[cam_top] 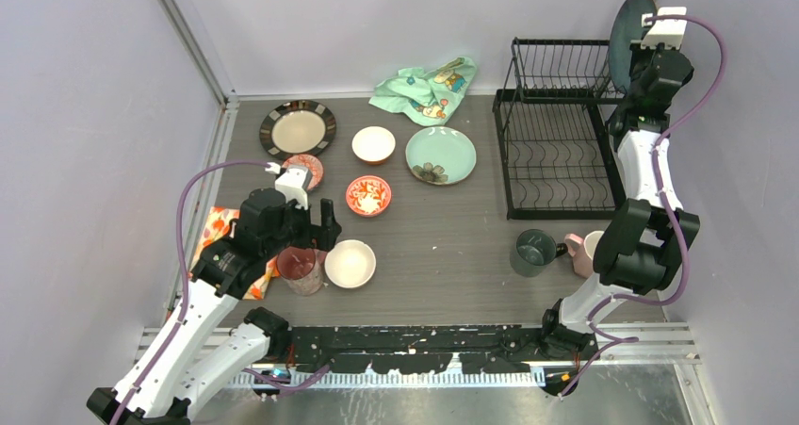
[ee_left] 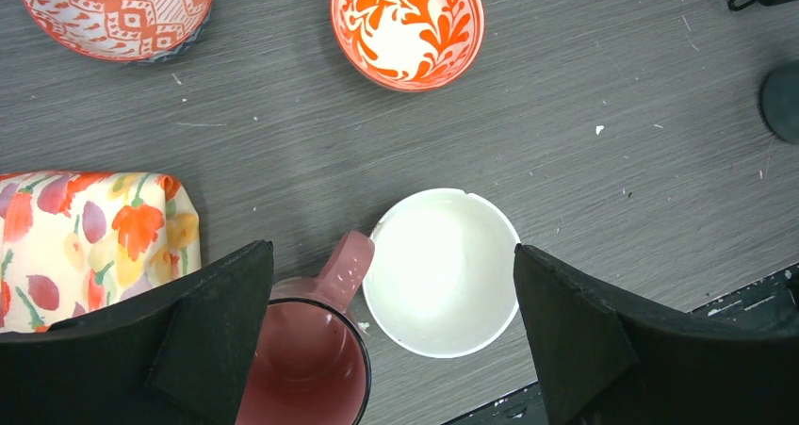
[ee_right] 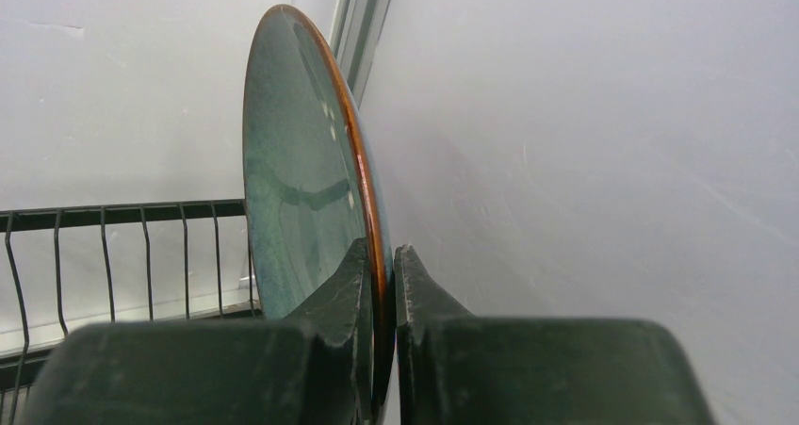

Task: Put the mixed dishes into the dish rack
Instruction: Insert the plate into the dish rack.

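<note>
My right gripper (cam_top: 644, 40) is shut on the rim of the dark blue-green plate (cam_top: 627, 22) and holds it on edge above the back right corner of the black wire dish rack (cam_top: 556, 133). In the right wrist view the fingers (ee_right: 350, 284) pinch the plate (ee_right: 301, 180). My left gripper (cam_top: 318, 248) is open over a pink cup (ee_left: 306, 368) and a white bowl (ee_left: 441, 272), touching neither. On the table lie a red bowl (cam_top: 368, 196), a patterned bowl (cam_top: 303, 171), another white bowl (cam_top: 373, 144), a pale green plate (cam_top: 440, 155) and a dark-rimmed beige plate (cam_top: 298, 128).
A dark green cup (cam_top: 534, 253) and a second pink cup (cam_top: 589, 251) stand in front of the rack, beside the right arm. An orange floral cloth (cam_top: 221, 232) lies at the left edge, under my left arm. A mint-green printed cloth (cam_top: 426, 88) lies at the back.
</note>
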Tool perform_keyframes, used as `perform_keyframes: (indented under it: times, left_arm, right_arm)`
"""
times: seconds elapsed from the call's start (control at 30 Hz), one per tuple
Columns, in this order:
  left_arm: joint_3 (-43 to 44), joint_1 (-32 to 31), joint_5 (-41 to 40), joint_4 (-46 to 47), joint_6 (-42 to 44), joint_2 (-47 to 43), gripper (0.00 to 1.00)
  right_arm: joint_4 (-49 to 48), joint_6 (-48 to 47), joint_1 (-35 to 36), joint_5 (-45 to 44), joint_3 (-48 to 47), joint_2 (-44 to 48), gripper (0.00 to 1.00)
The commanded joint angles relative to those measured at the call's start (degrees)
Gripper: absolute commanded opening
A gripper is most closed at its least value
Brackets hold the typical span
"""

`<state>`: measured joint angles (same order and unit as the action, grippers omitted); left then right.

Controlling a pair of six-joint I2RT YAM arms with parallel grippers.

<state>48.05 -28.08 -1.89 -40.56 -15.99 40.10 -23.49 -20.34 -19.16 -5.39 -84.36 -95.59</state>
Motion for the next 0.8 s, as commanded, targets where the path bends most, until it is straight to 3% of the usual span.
perform_keyframes:
  times: [0.0,0.77]
  left_arm:
    - [0.06,-0.23,0.22,1.75,1.06,-0.72,1.0]
    - [0.02,-0.23,0.55,1.79,1.0,-0.81,1.0]
  right_arm:
    - [-13.49,-0.48,-0.18,-4.02,-1.7,6.25,0.01]
    - [-13.83,-1.09,-0.18,-6.5,-3.3,5.55,0.0]
